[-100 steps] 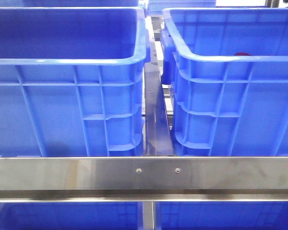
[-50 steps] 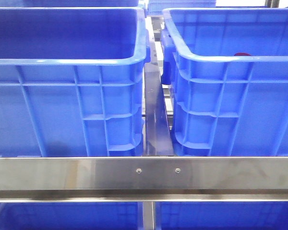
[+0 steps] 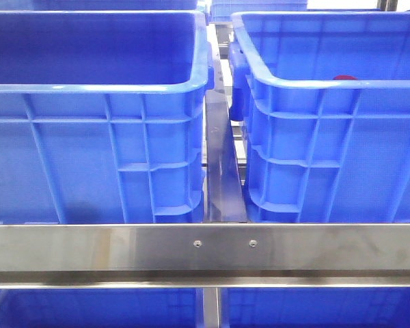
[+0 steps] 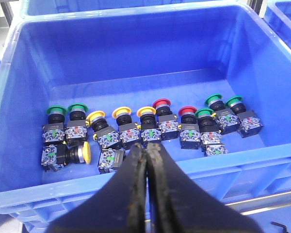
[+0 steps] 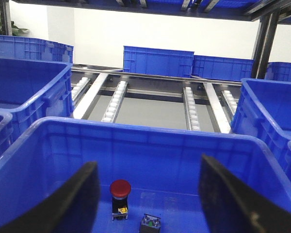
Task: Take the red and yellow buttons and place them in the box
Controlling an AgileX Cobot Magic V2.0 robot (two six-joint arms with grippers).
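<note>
Hovering over the source crate (image 4: 19,160), the left gripper (image 4: 147,160) has its fingers pressed together, holding nothing. Red buttons (image 4: 162,103) and yellow buttons (image 4: 121,112) stand caps-up in a row on the crate floor, just past the fingertips, mixed with green ones (image 4: 55,110); one yellow (image 4: 86,151) lies on its side at the left end. The left arm is the nearer one for the next pick, I'd say. The right gripper (image 5: 148,194) is spread wide and empty above the box (image 5: 150,128), where one red button (image 5: 120,188) already stands upright beside a small dark part (image 5: 149,222). Smooth plastic floor, high walls, plenty of clearance; roller racks (image 5: 117,97) behind.
</note>
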